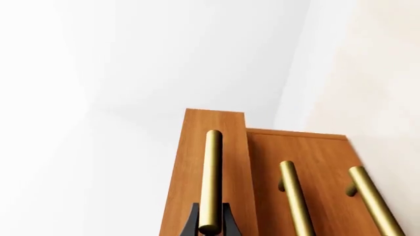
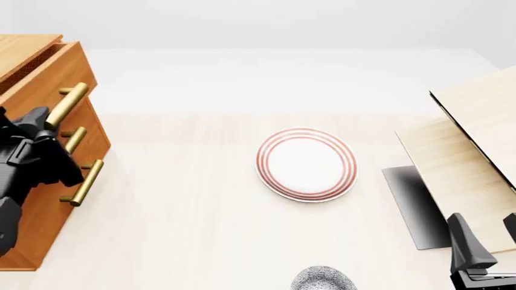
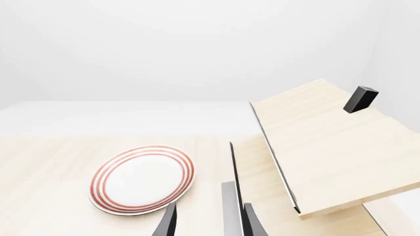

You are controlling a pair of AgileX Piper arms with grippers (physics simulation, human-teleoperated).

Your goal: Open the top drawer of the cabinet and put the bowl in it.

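At the left edge of the front view stands the cabinet [image 2: 36, 205], an orange-brown wooden chest with three brass bar handles. Its top drawer [image 2: 48, 72] sits in the upper left corner, pulled out a little proud of the two drawer fronts below. The bowl [image 2: 323, 279], grey-blue and white speckled, shows only its rim at the bottom edge, centre-right, well apart from the cabinet.
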